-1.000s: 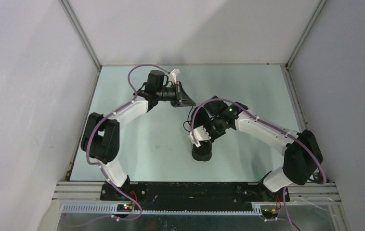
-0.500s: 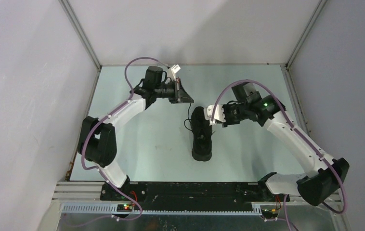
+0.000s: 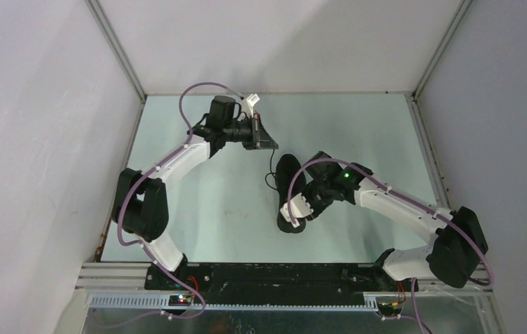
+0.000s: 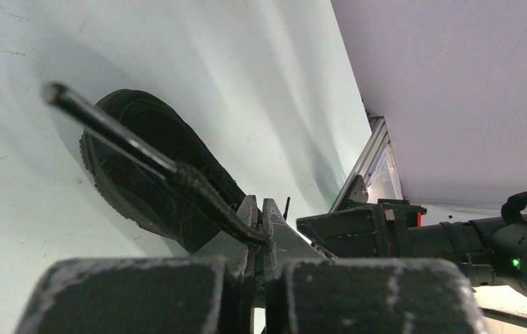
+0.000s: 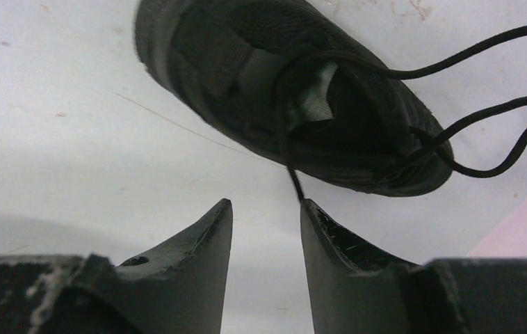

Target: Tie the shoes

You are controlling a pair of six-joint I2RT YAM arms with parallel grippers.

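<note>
Pale green table [image 3: 198, 202] first: the black sneaker [image 3: 285, 179] lies at its middle, long axis running almost straight up and down the top view, dark all over with thin black laces. My right gripper [image 5: 266, 212] is the nearer one, hanging over the shoe's lower end. In its wrist view the sneaker fills the upper centre, straight ahead of my parted, empty jaws. My left gripper [image 4: 258, 224] sits just off the shoe's upper end, toward upper left, clamped tight on one lace [image 4: 142, 156] whose stiff tail juts to that view's upper left. A second lace strand [image 5: 287, 156] drops from the shoe to the tip of my right-hand finger, unpinched. I judge it needs centring between the jaws before I close.
</note>
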